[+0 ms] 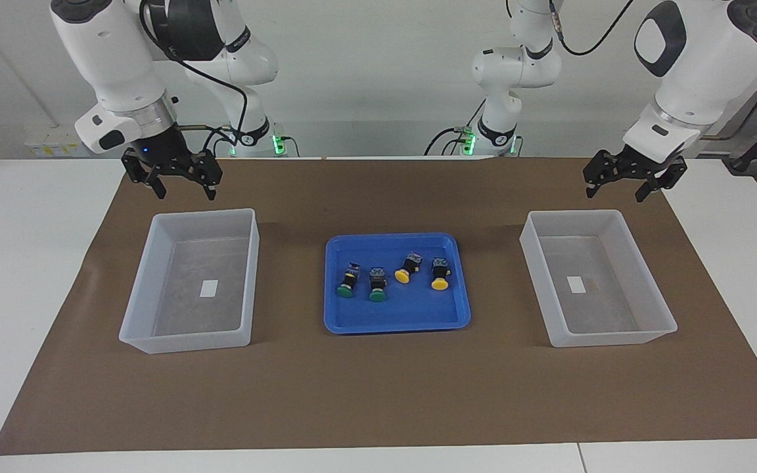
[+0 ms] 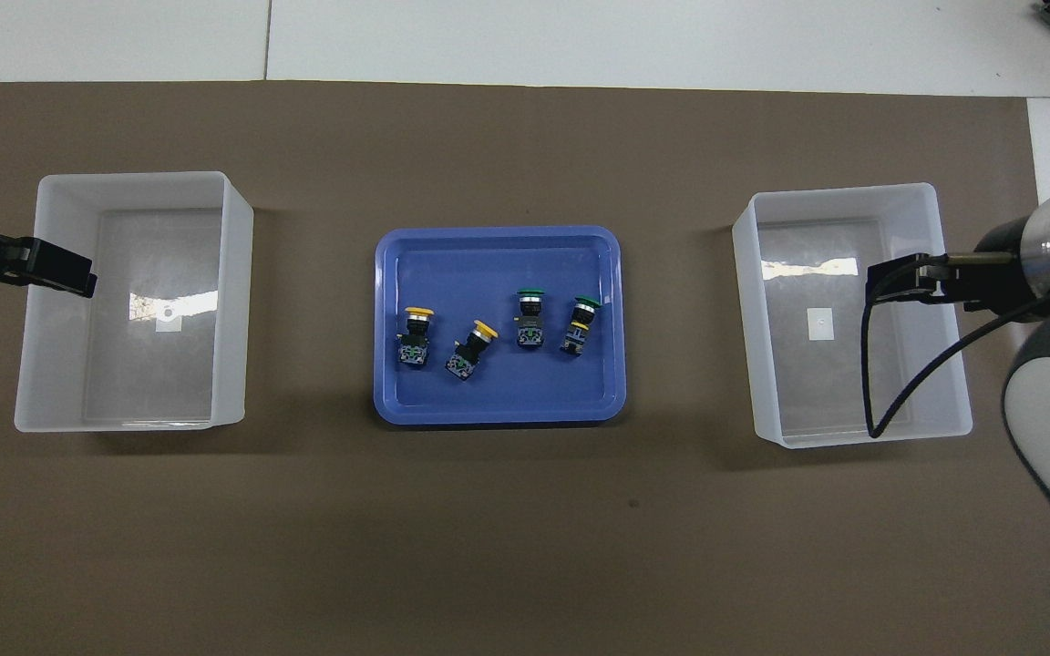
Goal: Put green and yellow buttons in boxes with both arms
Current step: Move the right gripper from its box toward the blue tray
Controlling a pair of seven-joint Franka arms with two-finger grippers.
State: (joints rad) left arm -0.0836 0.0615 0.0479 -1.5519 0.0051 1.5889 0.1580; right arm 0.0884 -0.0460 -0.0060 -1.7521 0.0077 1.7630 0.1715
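Nothing picked yet: I had my left gripper (image 1: 626, 186) and right gripper (image 1: 181, 185) open, empty, above the boxes (image 1: 189, 282), all four buttons (image 1: 393, 276) in the blue tray (image 1: 397, 318) between them; next, reach in with my right gripper only.

We see a shallow blue tray (image 1: 397, 318) (image 2: 498, 251) at the middle of a brown mat (image 1: 378, 394) (image 2: 488, 528) spread over our white table (image 1: 23, 263) (image 2: 580, 36)

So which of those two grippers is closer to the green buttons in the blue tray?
Right. The right gripper is raised at the edge of the box beside the green buttons. The left gripper is raised by the other box, with the yellow buttons between.
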